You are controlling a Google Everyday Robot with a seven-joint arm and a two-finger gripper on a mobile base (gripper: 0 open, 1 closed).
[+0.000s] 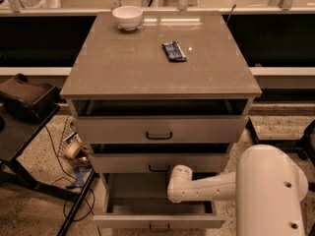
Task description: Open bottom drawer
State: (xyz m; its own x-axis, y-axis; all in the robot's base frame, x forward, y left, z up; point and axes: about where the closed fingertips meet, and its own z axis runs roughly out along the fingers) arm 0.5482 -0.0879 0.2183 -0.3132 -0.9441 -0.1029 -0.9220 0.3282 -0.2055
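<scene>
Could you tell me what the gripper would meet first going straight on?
The gripper hides behind the arm's rounded end above the open bottom drawer; pointing down, it would probably meet that drawer's floor, depth unclear.

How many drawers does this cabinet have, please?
3: the top drawer slightly open, the middle drawer under it, the bottom drawer pulled farthest out. None seems hidden. The gripper is not seen; the arm reaches over the bottom drawer.

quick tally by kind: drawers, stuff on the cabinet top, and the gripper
drawers: 3, top drawer, middle drawer, bottom drawer
white bowl: 1
blue packet: 1
gripper: 1, at the arm's tip over the open bottom drawer
total: 6
</scene>
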